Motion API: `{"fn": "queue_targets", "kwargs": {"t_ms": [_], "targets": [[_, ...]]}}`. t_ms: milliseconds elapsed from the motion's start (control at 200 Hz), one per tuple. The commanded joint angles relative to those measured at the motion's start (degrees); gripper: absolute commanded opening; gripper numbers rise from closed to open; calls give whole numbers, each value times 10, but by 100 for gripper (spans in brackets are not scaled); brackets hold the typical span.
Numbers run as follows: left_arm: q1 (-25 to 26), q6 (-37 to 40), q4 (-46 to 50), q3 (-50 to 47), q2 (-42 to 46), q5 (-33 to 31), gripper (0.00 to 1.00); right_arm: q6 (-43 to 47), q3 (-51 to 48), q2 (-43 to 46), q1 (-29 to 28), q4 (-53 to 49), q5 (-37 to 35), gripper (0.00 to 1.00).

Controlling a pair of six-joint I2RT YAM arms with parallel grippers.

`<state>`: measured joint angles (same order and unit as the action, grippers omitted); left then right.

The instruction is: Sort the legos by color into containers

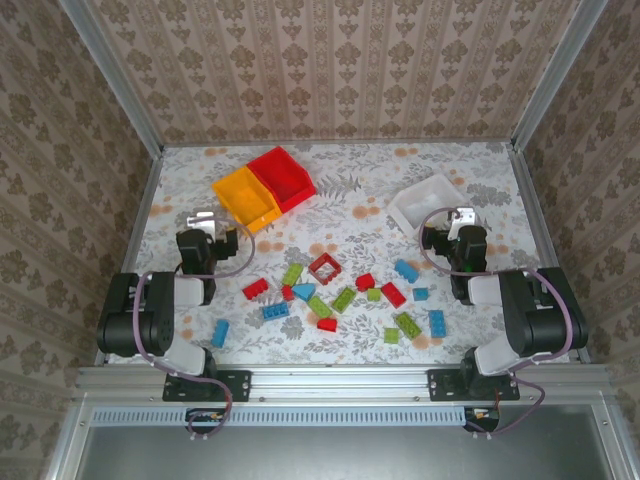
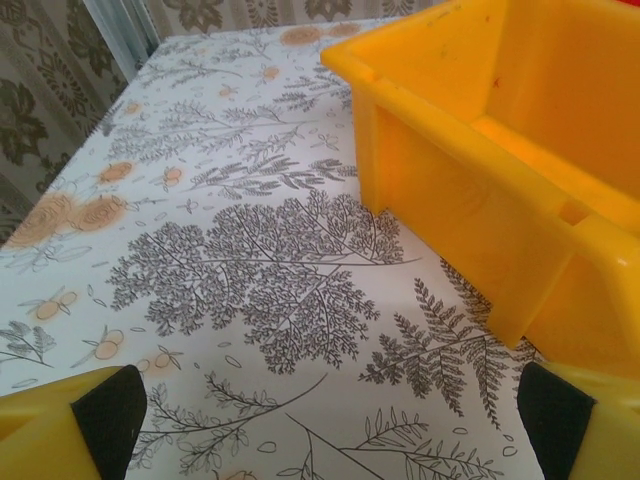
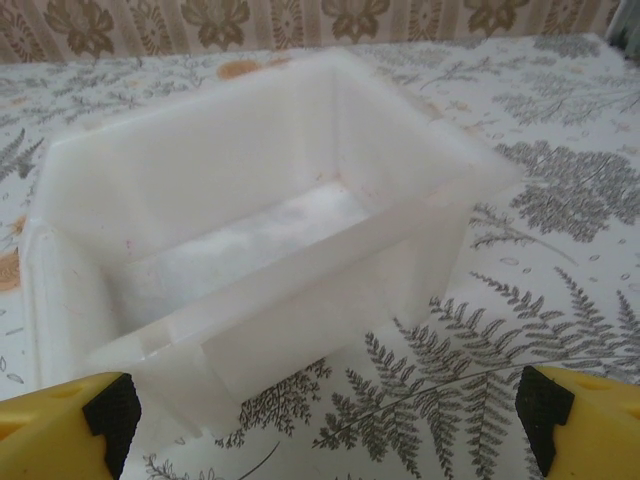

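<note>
Red, lime green and blue legos lie scattered across the middle of the table, among them a red square frame, a red brick, a green brick and a blue brick. The orange-yellow container and the red container stand side by side at the back left, and the white container at the back right; all look empty. My left gripper hovers open just left of the orange-yellow container, nothing between its fingers. My right gripper is open in front of the white container.
A floral cloth covers the table. Aluminium rails border it at the front and sides, and patterned walls close in the back and sides. Both arms sit folded near their bases at the front corners.
</note>
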<state>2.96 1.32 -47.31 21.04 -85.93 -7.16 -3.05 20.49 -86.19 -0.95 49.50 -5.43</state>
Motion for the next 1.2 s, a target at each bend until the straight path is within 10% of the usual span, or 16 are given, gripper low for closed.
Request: {"fn": "queue_targets", "kwargs": {"t_ms": [0, 220, 365, 440, 515, 625, 735, 885, 1195], "targets": [[25, 16, 49, 7, 84, -62, 100, 13, -23, 61, -23, 19, -68, 100], [87, -14, 229, -7, 308, -171, 100, 17, 3, 342, -52, -251, -134, 100], [117, -35, 368, 67, 431, -177, 100, -193, 175, 455, -74, -571, -126, 100], [118, -207, 506, 146, 446, -211, 100, -304, 242, 453, -58, -702, 61, 100], [89, -451, 779, 238, 434, -182, 100, -381, 183, 464, -42, -619, 174, 100], [25, -485, 770, 229, 418, -19, 100, -428, 199, 395, -35, -642, 230, 100], [20, -490, 779, 259, 359, 89, 100, -278, 349, 293, -150, -854, 81, 100], [137, -417, 806, 324, 273, 105, 100, -199, 449, 166, -252, -1011, -50, 100], [307, -370, 725, 324, 197, 132, 94, -122, 455, 12, -257, -1031, -48, 91]]}}
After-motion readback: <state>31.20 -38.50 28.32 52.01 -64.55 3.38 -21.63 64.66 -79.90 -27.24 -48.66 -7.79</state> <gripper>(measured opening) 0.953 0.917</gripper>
